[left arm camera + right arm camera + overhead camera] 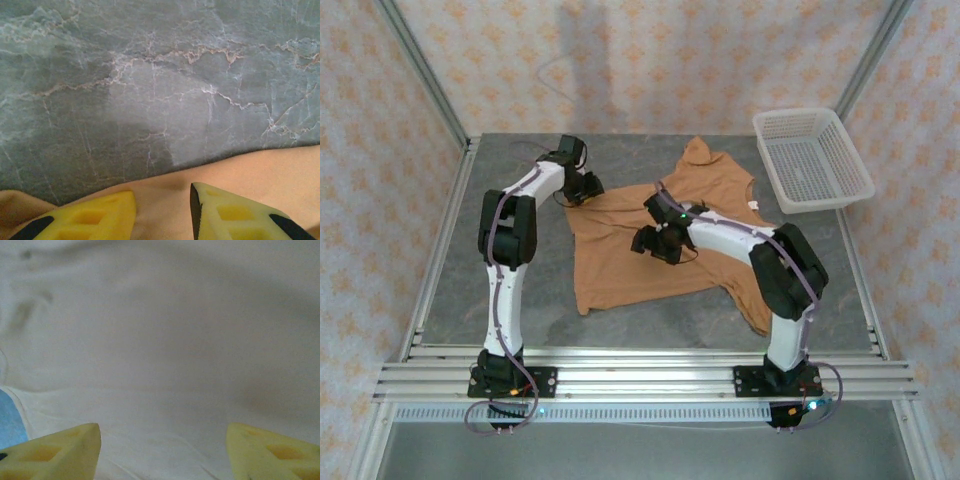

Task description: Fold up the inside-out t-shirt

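Note:
The inside-out t-shirt (640,255), tan and short-sleeved, lies spread and rumpled on the grey table, with a small white label near its right edge. My left gripper (583,189) sits low at the shirt's far left corner. In the left wrist view its yellow fingers (105,215) stand partly apart over the shirt's edge (260,170), and flat cloth shows between them. My right gripper (660,242) hovers over the middle of the shirt. It (163,432) is wide open, with nothing but smooth, pale-looking cloth (160,340) below it.
A white mesh basket (812,158) stands at the table's back right corner. Bare marbled grey tabletop (150,75) stretches beyond the shirt's edge by the left gripper. Metal frame posts and patterned walls enclose the table.

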Motion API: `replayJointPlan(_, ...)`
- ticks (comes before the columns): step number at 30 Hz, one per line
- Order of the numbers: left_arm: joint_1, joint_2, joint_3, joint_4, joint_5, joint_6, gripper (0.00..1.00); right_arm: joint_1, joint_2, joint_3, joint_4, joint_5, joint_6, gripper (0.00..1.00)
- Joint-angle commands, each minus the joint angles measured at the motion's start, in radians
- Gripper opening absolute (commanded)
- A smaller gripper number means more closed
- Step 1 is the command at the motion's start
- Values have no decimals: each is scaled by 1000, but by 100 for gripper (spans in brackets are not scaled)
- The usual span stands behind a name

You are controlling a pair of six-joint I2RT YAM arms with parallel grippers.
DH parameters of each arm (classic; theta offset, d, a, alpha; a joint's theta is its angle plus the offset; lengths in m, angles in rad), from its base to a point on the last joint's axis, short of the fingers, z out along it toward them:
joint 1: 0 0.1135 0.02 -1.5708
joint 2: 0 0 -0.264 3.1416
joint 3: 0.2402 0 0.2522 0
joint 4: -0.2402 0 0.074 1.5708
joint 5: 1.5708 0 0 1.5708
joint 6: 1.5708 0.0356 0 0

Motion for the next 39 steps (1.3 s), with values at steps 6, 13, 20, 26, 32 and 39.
replayJointPlan(6, 47, 200, 200, -107, -57, -20, 34, 129, 14, -103, 59, -3, 87, 66)
replayJointPlan(13, 48, 313, 423, -179, -50, -45, 32, 207, -12, -151, 72, -22, 136, 66)
replayJointPlan(20, 44, 231, 489, -252, -55, -1, 36, 193, -18, 23, -56, 100, 78, 67)
replayJointPlan(26, 39, -170, 144, -198, -228, 41, 48, 10, -74, 159, -145, 165, 16, 69)
replayJointPlan(32, -19, -483, -355, 3, -84, -53, 49, -239, 49, 284, -182, 165, -94, 69)
replayJointPlan(39, -116, -571, -704, 189, 24, -147, 48, -386, 311, 548, -254, 152, -150, 68)
